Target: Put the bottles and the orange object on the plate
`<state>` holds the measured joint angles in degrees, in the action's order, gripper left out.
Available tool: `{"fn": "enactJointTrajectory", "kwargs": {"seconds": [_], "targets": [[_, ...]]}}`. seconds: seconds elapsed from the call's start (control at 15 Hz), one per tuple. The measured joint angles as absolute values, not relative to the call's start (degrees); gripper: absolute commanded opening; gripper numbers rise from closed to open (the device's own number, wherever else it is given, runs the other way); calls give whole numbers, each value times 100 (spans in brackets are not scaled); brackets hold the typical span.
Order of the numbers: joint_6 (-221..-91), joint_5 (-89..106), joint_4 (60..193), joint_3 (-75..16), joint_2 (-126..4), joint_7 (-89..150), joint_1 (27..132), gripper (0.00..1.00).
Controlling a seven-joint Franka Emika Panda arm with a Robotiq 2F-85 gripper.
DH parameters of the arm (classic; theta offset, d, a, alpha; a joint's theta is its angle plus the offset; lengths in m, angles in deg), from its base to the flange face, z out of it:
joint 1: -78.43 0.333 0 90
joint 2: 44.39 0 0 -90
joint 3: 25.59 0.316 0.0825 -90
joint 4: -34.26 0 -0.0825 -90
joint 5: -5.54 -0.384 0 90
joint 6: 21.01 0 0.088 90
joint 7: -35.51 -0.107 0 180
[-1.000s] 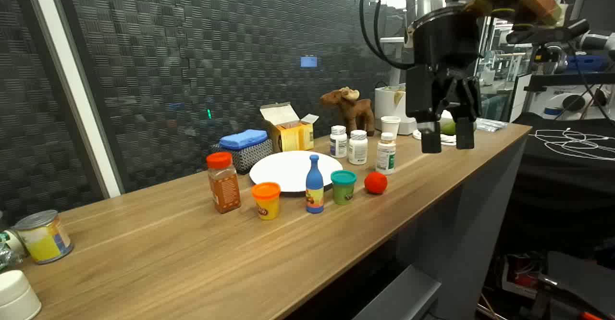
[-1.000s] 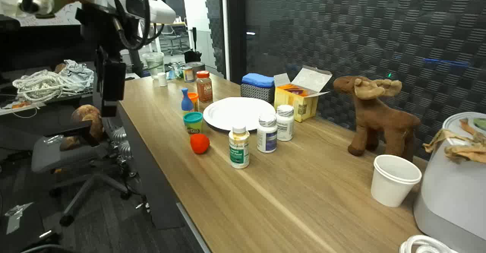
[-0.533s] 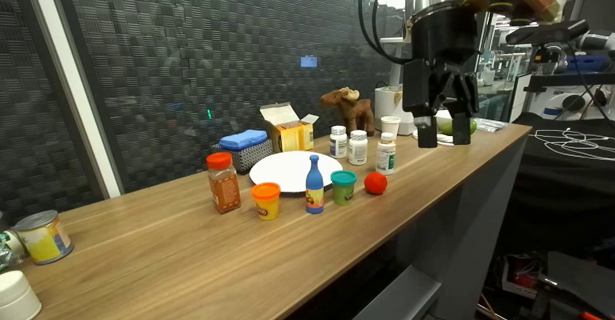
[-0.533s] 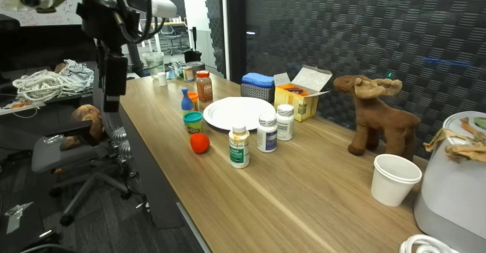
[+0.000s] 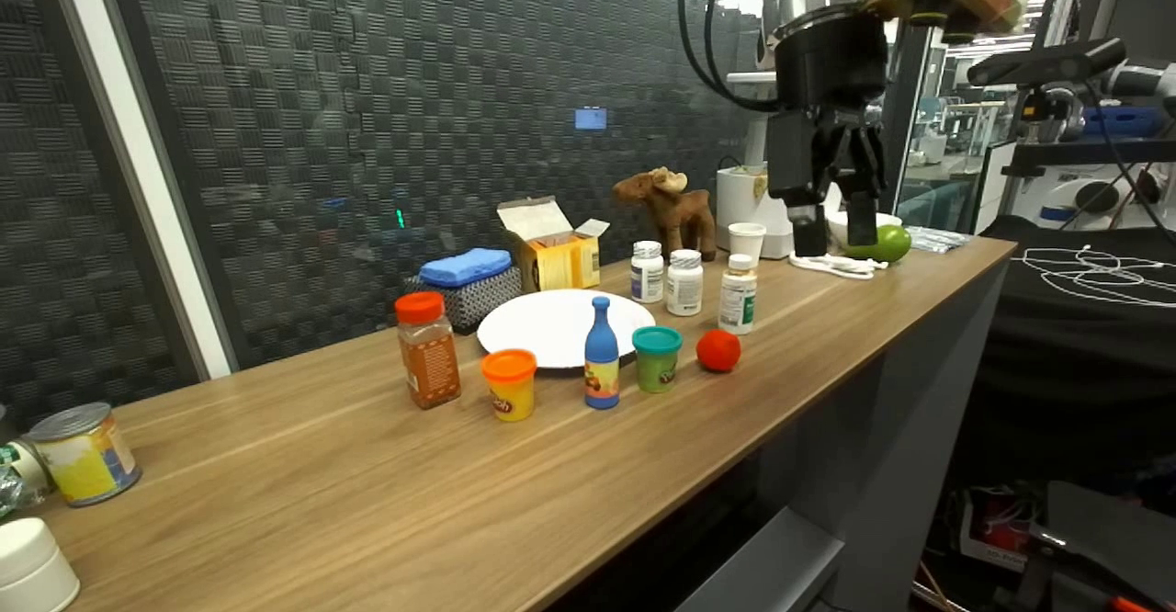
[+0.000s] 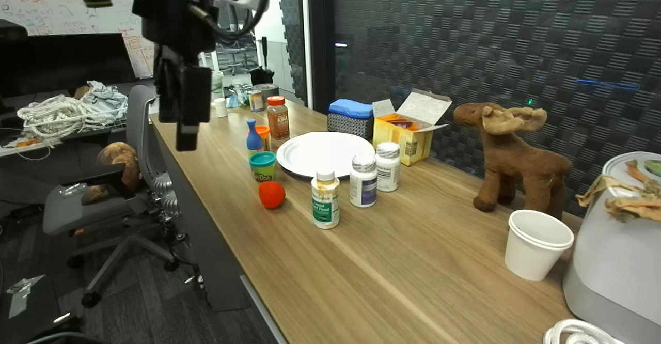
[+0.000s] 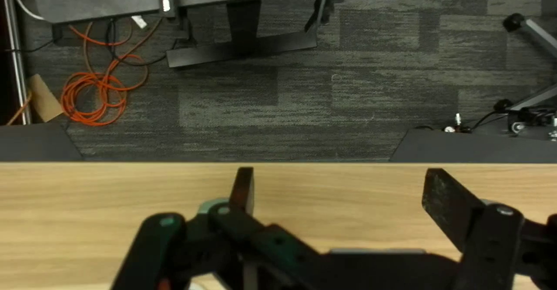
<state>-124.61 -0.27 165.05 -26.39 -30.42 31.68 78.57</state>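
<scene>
Black gripper (image 5: 836, 229) hanging over the wooden table (image 5: 349, 493), jaws spread wide, in an exterior view a white plate (image 5: 542, 325), nearer, from left to right, a reddish-brown jar (image 5: 429, 359), orange-lidded tub (image 5: 511, 386), blue bottle (image 5: 602, 359), green tub (image 5: 657, 360), all upright.

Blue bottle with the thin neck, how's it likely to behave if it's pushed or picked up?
The blue bottle would probably tip if pushed near the top: it stands tall on a small base. Its rounded sides suggest it may roll once down. It tapers upward, so a high grip might slip.
</scene>
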Motion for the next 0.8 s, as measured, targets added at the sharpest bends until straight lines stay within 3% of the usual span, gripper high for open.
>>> {"fn": "enactJointTrajectory", "kwargs": {"seconds": [0.33, 0.8], "targets": [[-12499, 532, 15227, -2790, -4005, 3755, 7679, 100], [-14444, 533, 14149, -2823, -5520, 4085, 7572, 100]]}}
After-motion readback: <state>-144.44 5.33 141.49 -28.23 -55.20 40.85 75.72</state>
